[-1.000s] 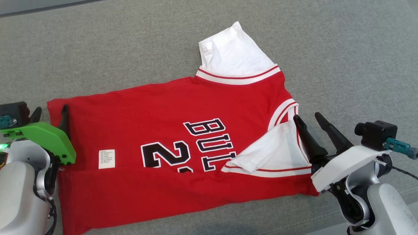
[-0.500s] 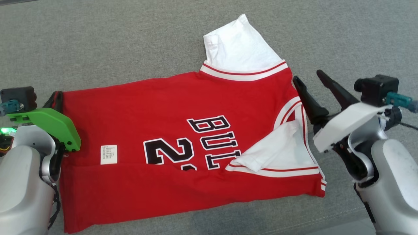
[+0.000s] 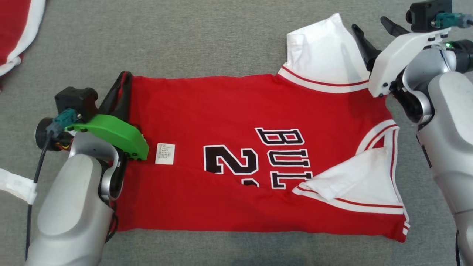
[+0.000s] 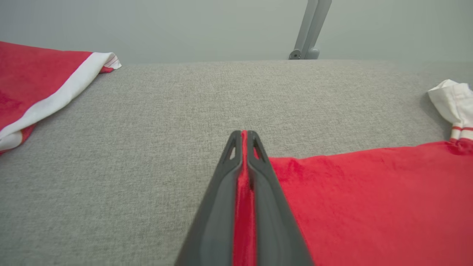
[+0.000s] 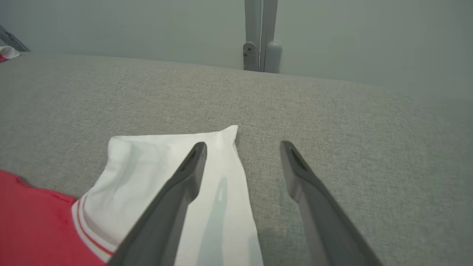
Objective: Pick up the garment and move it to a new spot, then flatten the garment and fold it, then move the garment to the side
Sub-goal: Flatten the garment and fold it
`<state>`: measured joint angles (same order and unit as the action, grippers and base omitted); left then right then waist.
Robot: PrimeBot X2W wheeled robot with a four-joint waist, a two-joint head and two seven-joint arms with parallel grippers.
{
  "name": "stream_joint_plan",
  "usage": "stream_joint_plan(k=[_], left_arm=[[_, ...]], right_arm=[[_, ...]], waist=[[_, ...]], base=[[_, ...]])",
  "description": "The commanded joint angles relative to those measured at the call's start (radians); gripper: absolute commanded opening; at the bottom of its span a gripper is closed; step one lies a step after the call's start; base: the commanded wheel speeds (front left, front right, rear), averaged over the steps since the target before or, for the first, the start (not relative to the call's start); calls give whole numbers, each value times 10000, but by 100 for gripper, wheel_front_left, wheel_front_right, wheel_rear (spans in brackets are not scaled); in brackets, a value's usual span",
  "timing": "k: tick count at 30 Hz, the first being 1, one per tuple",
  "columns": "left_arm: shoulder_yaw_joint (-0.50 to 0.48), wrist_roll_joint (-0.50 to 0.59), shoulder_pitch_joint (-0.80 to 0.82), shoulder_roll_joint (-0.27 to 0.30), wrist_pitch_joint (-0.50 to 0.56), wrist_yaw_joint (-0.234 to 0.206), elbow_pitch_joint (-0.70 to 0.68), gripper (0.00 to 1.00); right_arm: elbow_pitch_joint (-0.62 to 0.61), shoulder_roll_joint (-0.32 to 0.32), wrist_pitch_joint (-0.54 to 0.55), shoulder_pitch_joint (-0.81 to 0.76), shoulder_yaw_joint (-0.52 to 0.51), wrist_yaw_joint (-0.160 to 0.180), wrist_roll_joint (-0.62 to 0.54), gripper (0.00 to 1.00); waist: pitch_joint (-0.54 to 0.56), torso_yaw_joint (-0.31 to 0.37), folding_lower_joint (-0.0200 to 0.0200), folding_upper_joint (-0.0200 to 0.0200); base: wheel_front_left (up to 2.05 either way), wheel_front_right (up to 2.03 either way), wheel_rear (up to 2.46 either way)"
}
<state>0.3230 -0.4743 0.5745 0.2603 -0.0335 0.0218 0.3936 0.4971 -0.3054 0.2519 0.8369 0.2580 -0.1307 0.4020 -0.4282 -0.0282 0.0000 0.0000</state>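
Observation:
The garment (image 3: 221,111) is a red jersey with white sleeves and black lettering, lying on the grey padded surface (image 3: 192,37) with its near side folded over the front. My left gripper (image 3: 120,88) is shut on the jersey's hem at its far left corner. In the left wrist view a strip of the garment's red cloth (image 4: 369,192) runs up between the closed left gripper (image 4: 244,135) fingers. My right gripper (image 3: 371,26) is open above the right edge of the far white sleeve (image 3: 325,51). In the right wrist view the right gripper (image 5: 243,146) has one finger over the sleeve (image 5: 147,166) and the other over bare surface.
A second red and white garment (image 3: 14,29) lies at the far left, and its edge (image 4: 29,85) also shows in the left wrist view. A grey post (image 5: 260,37) stands beyond the surface's far edge. A white strap (image 3: 14,184) hangs by my left arm.
My left gripper has shut on the hem corner. My right arm has moved from the near sleeve and collar up to the far sleeve, still open. The head camera has shifted.

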Motion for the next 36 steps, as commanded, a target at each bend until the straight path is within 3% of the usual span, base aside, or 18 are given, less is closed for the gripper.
stream_joint_plan(k=[1,11,14,16,18,27,36], left_arm=[[91,130,-43,-122,-100,57,-94,0],[553,99,-13,-724,-490,190,-164,0],[580,44,-18,-744,-562,205,-58,0],[570,6,-22,-742,-584,205,6,0],[551,-44,-26,-724,-639,199,64,0],[295,-256,-191,-484,-910,99,179,0],[-79,-580,-1057,-69,-1286,10,-286,0]], right_arm=[[427,-112,113,367,50,0,-121,100],[3006,-319,856,1758,613,0,-181,100],[3469,-357,908,1946,791,0,-246,42],[3676,-372,830,2009,859,1,-238,29],[3826,-378,689,2085,920,1,-205,0],[3406,-497,-546,1791,1421,1,648,0],[204,-1781,-1406,-385,2373,1,2236,0]], waist=[[-321,-812,0,0],[-501,-1530,0,0],[-460,-1554,0,0],[-429,-1534,0,0],[-400,-1492,0,0],[26,-971,0,0],[963,-140,0,0]], base=[[0,0,0],[0,0,0],[0,0,0],[0,0,0],[0,0,0],[0,0,0],[0,0,0]])
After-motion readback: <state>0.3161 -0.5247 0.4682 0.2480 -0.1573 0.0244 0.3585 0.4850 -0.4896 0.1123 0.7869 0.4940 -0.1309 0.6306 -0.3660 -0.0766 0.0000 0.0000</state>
